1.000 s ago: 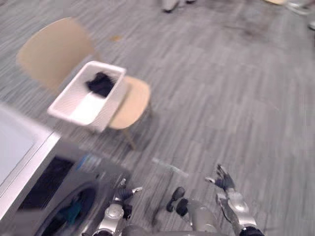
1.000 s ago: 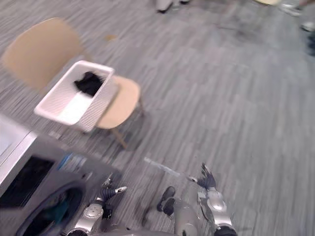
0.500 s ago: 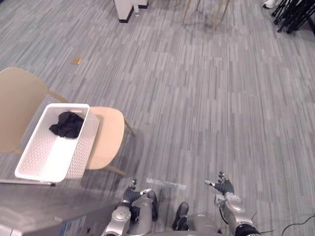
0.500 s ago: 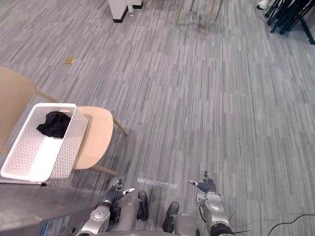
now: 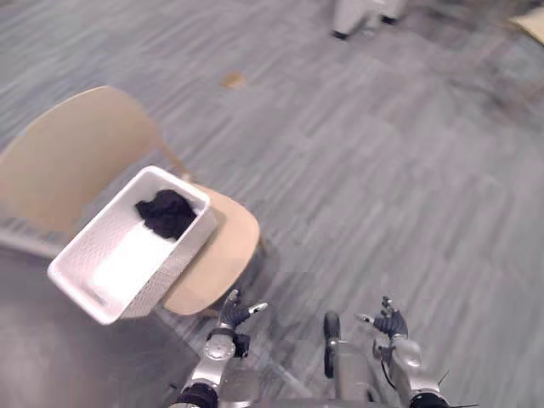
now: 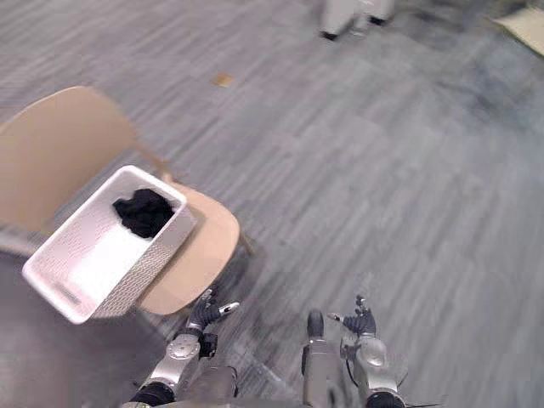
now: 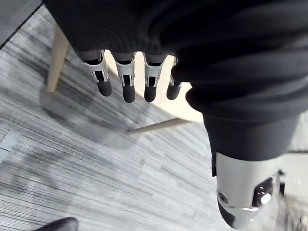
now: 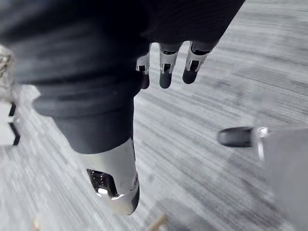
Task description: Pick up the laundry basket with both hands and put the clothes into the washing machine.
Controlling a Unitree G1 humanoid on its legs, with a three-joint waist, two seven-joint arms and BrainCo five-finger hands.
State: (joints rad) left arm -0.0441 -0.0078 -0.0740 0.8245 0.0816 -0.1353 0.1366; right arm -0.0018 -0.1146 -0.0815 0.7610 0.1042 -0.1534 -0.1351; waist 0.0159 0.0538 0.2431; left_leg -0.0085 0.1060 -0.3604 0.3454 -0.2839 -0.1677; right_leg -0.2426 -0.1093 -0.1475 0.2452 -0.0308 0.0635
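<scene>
A white laundry basket [image 5: 119,265] rests on the seat of a tan chair [image 5: 223,255], ahead of me on my left. A crumpled black garment [image 5: 167,213] lies at the basket's far end. My left hand [image 5: 226,326] hangs low, just off the chair's near edge, apart from the basket. Its fingers [image 7: 126,83] are straight and hold nothing, with the chair's seat showing past them. My right hand [image 5: 392,330] is low on the right, over the bare floor. Its fingers [image 8: 164,68] are also straight and empty.
The chair's backrest [image 5: 76,153] stands behind the basket on the left. A dark grey surface [image 5: 51,348] takes up the lower left corner. A small tan scrap [image 5: 231,81] lies on the grey carpet, and a white object [image 5: 361,13] stands at the far top.
The whole picture has swung, so the camera moved; the basket still sits on the chair. Both hands stay low, open and empty.
</scene>
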